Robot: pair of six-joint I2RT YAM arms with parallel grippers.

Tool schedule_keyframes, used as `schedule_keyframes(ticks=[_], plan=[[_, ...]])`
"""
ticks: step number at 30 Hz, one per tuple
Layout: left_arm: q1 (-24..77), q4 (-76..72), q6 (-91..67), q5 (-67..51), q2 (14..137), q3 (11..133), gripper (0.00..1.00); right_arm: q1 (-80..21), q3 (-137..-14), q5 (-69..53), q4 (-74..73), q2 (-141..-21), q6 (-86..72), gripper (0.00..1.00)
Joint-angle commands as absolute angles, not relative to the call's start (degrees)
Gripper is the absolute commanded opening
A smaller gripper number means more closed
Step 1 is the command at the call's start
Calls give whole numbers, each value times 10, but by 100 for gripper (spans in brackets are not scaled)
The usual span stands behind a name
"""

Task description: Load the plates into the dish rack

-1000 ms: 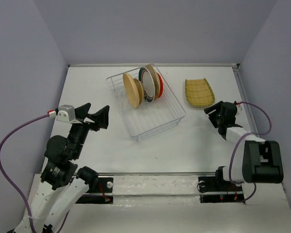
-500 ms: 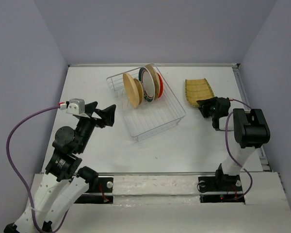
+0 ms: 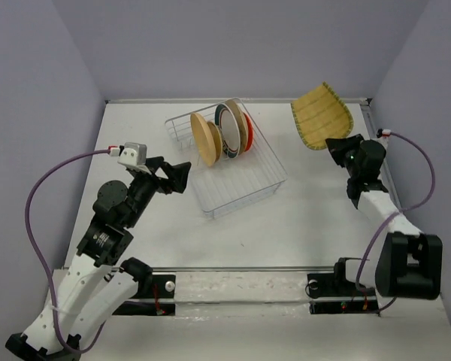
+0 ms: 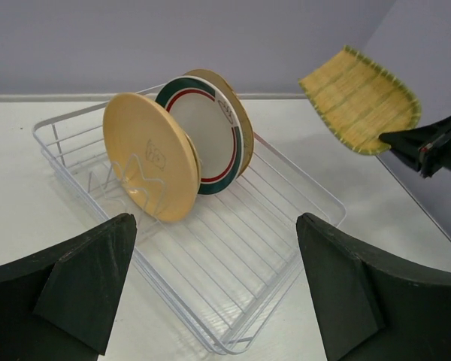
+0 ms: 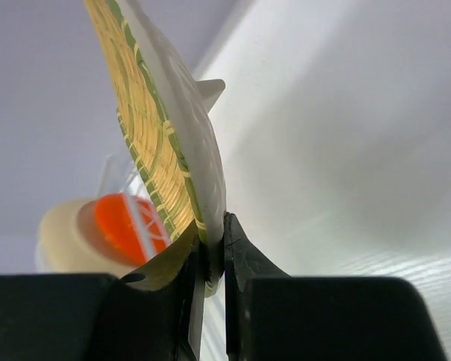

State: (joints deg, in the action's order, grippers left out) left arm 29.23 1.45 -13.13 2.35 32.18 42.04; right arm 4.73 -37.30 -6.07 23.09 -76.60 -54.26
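Plates are standing on edge at the far end of the white wire dish rack, upper centre of the overhead view. There's a plain tan-yellow round plate in front, a white plate with a green-ringed rim behind it, and a small orange-red plate at the back. They overlap too much for an exact count. The squarish yellow-green ribbed plate is up off the white tabletop in the upper right, tilted and well apart from the rack. The right pincer has it clamped tight by the lower rim. The left pincer sits just left of the rack, fingers spread wide with nothing between them, aimed at the rack
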Motion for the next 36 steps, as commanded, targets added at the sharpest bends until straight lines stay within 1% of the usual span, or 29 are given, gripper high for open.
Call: schedule_keyframes(ticks=[1, 2, 5, 6, 7, 9, 12, 15, 16, 19, 21, 24, 29, 34, 36], plan=[[294, -5, -158, -26, 345, 467, 99, 31, -458, -120, 153, -603, -404, 7], [294, -7, -166, -34, 348, 470, 99, 31, -471, -133, 135, -587, -392, 7], [294, -9, -175, -69, 361, 491, 99, 19, -531, -226, 85, -561, -366, 7], [294, -9, -179, -78, 365, 503, 99, 19, -549, -261, 61, -562, -363, 7], [294, -7, -185, -86, 370, 508, 99, 10, -582, -335, 52, -567, -358, 7], [294, -3, -194, -89, 373, 519, 99, -10, -613, -385, 15, -576, -347, 7], [294, 17, -200, -86, 371, 536, 99, -43, -651, -395, -32, -577, -331, 7], [293, 34, -197, -96, 364, 547, 99, -56, -678, -430, -60, -585, -317, 7], [294, 39, -197, -105, 361, 548, 99, -61, -685, -459, -65, -596, -309, 7], [294, 42, -195, -116, 362, 541, 99, -93, -711, -501, -85, -613, -290, 7], [294, 46, -190, -125, 371, 538, 99, -108, -724, -507, -108, -635, -274, 7], [294, 36, -191, -154, 386, 526, 99, -126, -738, -548, -112, -662, -268, 7], [294, 11, -198, -151, 400, 514, 99, -161, -744, -576, -105, -683, -258, 7], [290, -20, -200, -147, 413, 499, 96, -185, -756, -596, -112, -695, -238, 7], [290, -36, -201, -155, 417, 490, 93, -199, -762, -601, -119, -701, -228, 7]])
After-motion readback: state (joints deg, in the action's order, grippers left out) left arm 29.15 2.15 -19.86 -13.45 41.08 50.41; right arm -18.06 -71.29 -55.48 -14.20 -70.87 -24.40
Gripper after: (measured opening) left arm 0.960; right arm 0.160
